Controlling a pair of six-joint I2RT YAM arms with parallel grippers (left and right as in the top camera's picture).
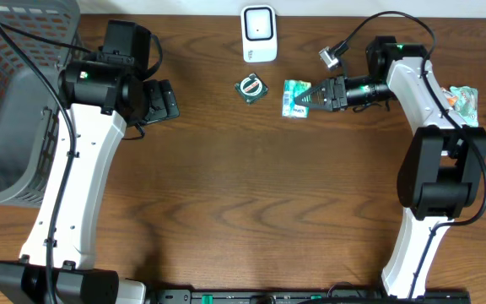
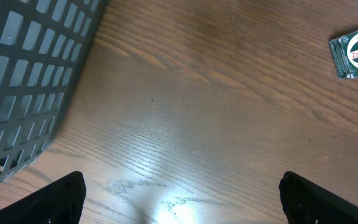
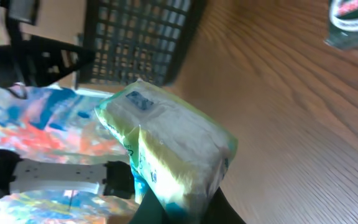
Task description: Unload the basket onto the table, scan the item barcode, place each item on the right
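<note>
The right gripper (image 1: 307, 98) is closed on the item, a small white‑and‑green packet (image 1: 291, 98), clamping it at one end. The arm reaches in from the right side of the desk (image 1: 251, 203), so the gripper points left with the packet at its tip. In the right wrist view the packet fills the centre of the picture, tilted, with the two dark fingers (image 3: 145, 205) meeting on its lower end. A small blue printed patch shows on its upper face; no barcode can be made out.

The packet is held above the middle of the rear part of the desk. It is just right of a square green tin (image 1: 251, 88) and apart from it. The white scanner (image 1: 259, 34) stands upright at the rear edge, behind the tin and slightly left of the packet, near it but not touching.

The left gripper (image 1: 163, 100) is fully open and holds nothing. Its wrist view shows the two fingers (image 2: 48, 202) spread wide over bare wood, with the tin in the upper right corner. A grey slatted basket (image 1: 7, 101) occupies the left rear corner, just beside this arm.

Two further snack packets (image 1: 465, 100) lie at the right edge of the desk — behind the right arm and well apart from the held item.
</note>
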